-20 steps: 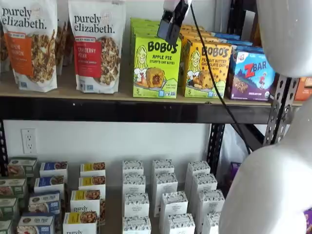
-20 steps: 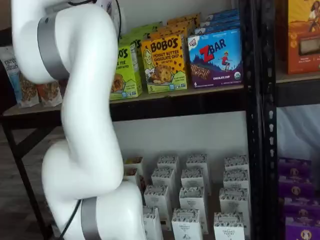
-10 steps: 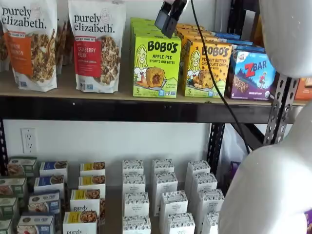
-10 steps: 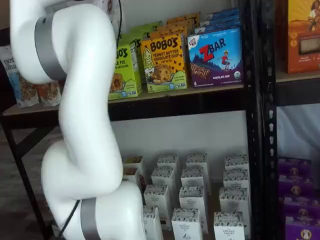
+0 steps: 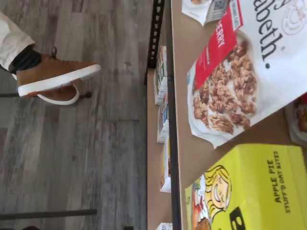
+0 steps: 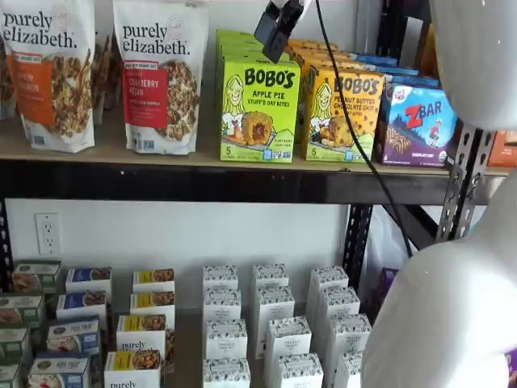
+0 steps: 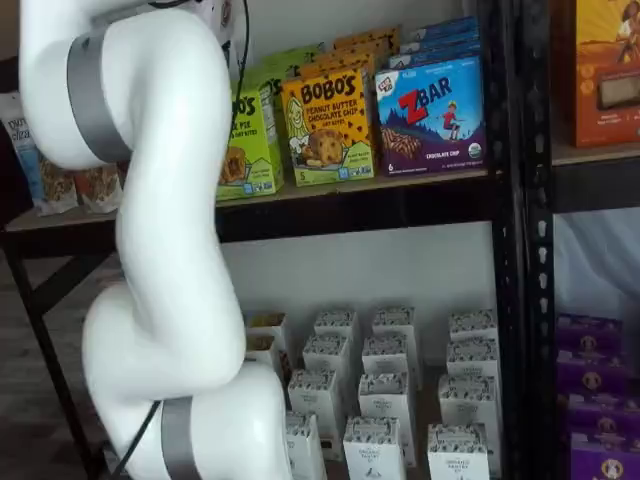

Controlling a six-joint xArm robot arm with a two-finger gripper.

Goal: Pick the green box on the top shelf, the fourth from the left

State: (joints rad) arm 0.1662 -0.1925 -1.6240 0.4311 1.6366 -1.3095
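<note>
The green box (image 6: 258,109) stands at the front of the top shelf (image 6: 202,182), with more of the same boxes lined up behind it. It also shows in a shelf view (image 7: 250,140), half hidden by the arm, and in the wrist view (image 5: 259,187) beside a granola bag. My gripper (image 6: 272,32) hangs from above, just over the green box's top front edge and not touching it. Its black fingers show side-on with nothing held between them, and the jaws stand wide: open.
Two Purely Elizabeth bags (image 6: 160,77) stand left of the green box. A yellow-orange Bobo's box (image 6: 343,113) and a ZBar box (image 6: 416,121) stand to its right. The white arm (image 7: 160,250) fills the foreground. Small cartons (image 6: 271,323) crowd the lower shelf. A brown shoe (image 5: 53,76) rests on the floor.
The gripper has risen and shifted slightly left, from in front of the green box's top corner to just above it. The boxes have not moved.
</note>
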